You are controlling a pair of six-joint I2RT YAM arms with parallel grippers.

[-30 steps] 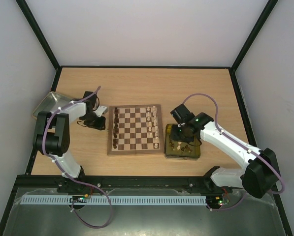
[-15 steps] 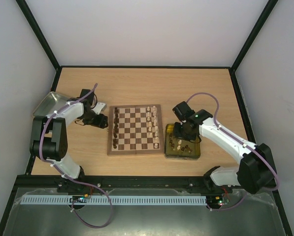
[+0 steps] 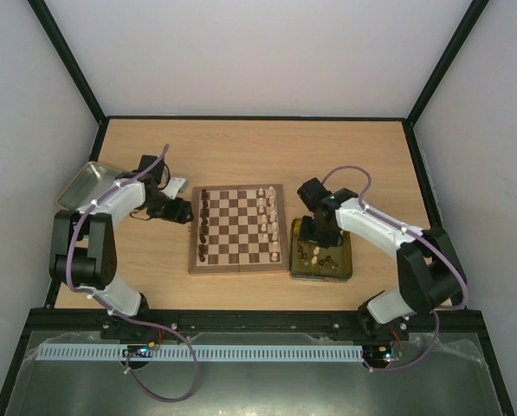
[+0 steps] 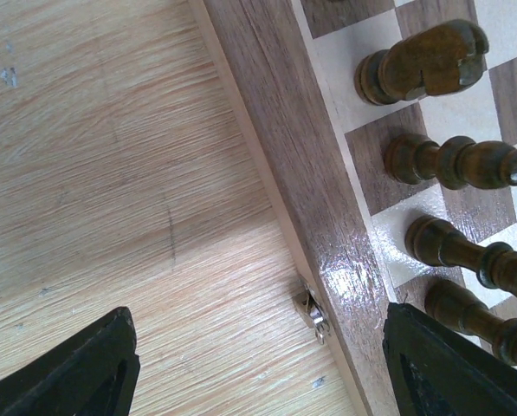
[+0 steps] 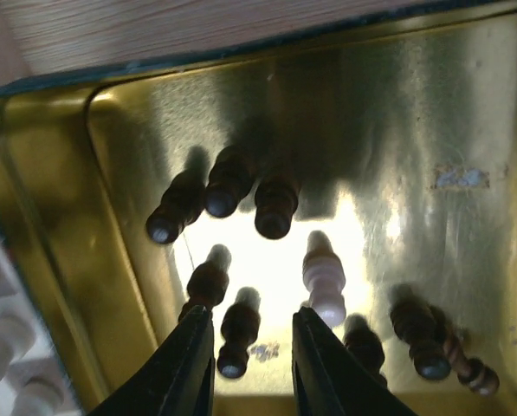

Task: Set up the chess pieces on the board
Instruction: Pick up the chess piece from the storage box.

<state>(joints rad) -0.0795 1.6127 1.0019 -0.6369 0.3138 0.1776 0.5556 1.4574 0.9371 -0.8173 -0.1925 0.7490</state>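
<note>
Left jaws spread wide, empty | right jaws straddle a slim dark-brown chess piece (image 5: 235,334) in yellowish tray (image 5: 431,104); grip unclear

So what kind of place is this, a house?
Probably a robot lab booth, not a house: two robot arms stand at a wooden table holding a chessboard, closed in by plain white walls in a black frame.

Pale white walls (image 3: 258,52), black corner posts (image 3: 66,59); light wood tabletop (image 3: 258,152); even, soft lighting.
</note>
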